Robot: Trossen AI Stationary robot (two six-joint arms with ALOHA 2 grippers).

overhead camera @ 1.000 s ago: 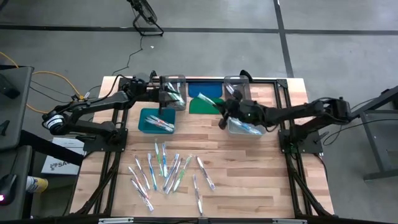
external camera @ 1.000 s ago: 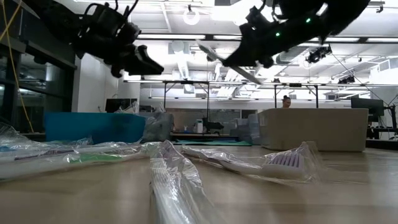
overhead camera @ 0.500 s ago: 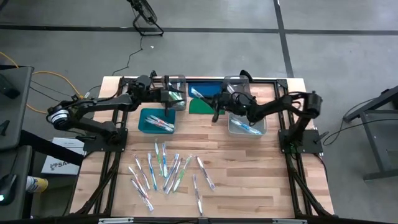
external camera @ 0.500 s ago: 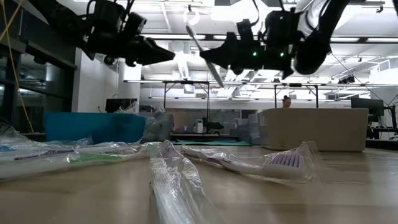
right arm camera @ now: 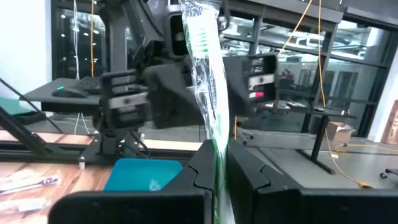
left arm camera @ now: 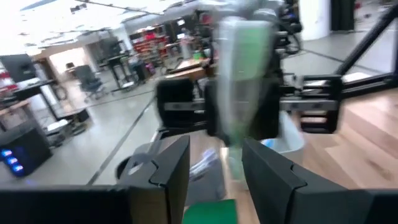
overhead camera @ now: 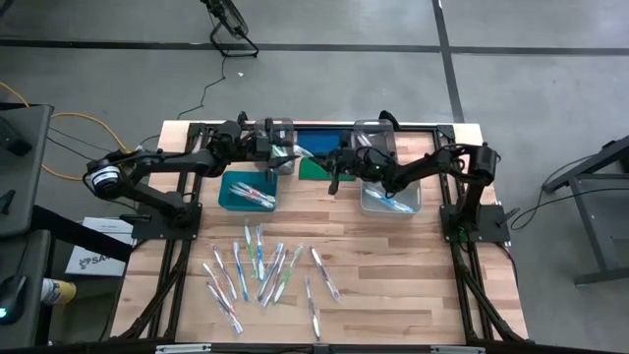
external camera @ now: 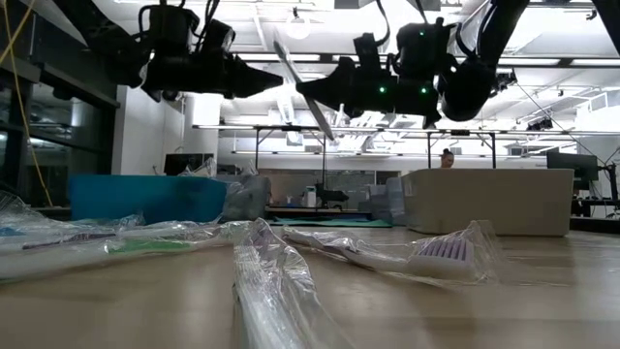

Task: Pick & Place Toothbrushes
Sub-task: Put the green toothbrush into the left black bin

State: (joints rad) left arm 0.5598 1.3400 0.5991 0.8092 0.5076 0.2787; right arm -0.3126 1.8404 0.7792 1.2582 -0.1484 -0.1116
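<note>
Open lab hall behind, with ceiling lights, metal frames and grey floor; a person stands far off behind a bench. Wooden table carries the whole setup. Along its far edge: a clear bin on the left, a flat blue lid with a green lid just nearer, and a second clear bin on the right with wrapped brushes in it. A teal bin sits nearer on the left side, a few brushes inside. Loose toothbrushes, each in clear wrap, lie scattered over the near middle of the table. Both arms are raised above the far middle, tips pointed toward one another. Right gripper is over the lids, fingers clamped together on one wrapped green-and-white toothbrush, which stands up tilted from the fingers, clear of the table. Left gripper hangs just beside it, over the edge of the left clear bin, fingers apart, nothing between them; the held brush sits right ahead of the gap, not yet inside it.
</note>
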